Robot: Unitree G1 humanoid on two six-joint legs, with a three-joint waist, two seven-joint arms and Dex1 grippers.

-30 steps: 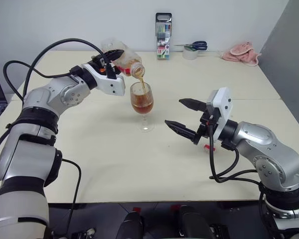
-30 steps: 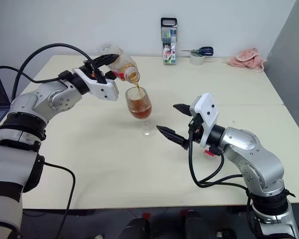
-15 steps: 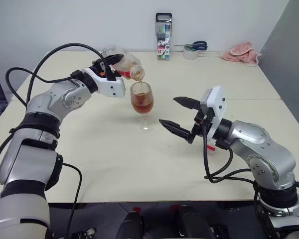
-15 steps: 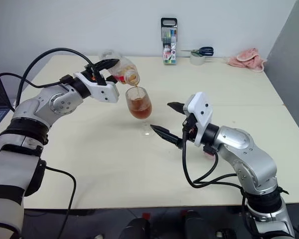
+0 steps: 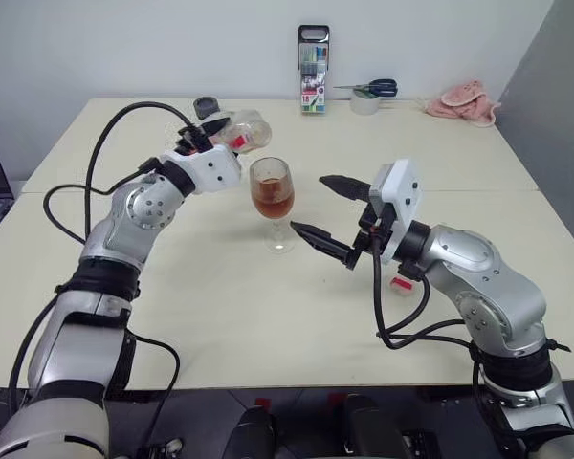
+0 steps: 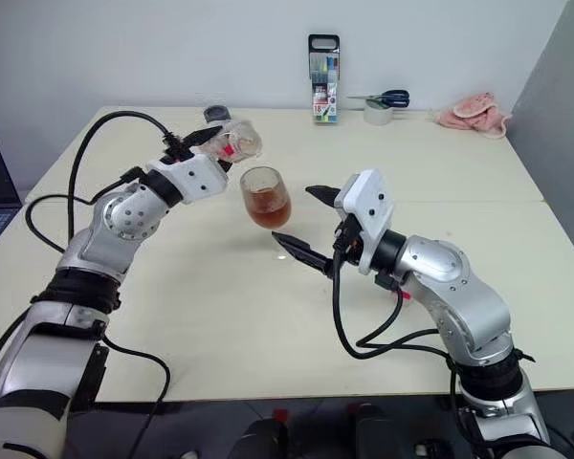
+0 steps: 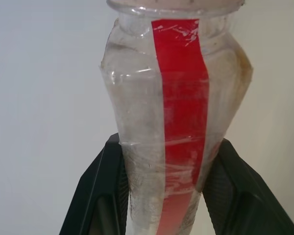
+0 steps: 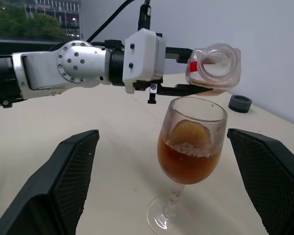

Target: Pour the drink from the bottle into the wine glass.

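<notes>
Pour status: the wine glass [image 5: 273,194] is standing on the table [image 5: 220,316] holding the drink [image 8: 187,159] to roughly half its bowl, while the bottle [image 5: 239,130], looking nearly drained, is lying near level beside the rim, clenched in the left gripper [image 5: 210,137]. The right gripper [image 5: 329,215] is waiting spread wide beside the glass's stem, grasping nothing. Hard to make out: how much drink remains in the bottle.

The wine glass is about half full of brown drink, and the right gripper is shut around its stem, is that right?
Not quite. The wine glass is about half full of the drink, but the right gripper stands open, its fingers apart on either side of the glass without touching it. The right wrist view shows this.
</notes>
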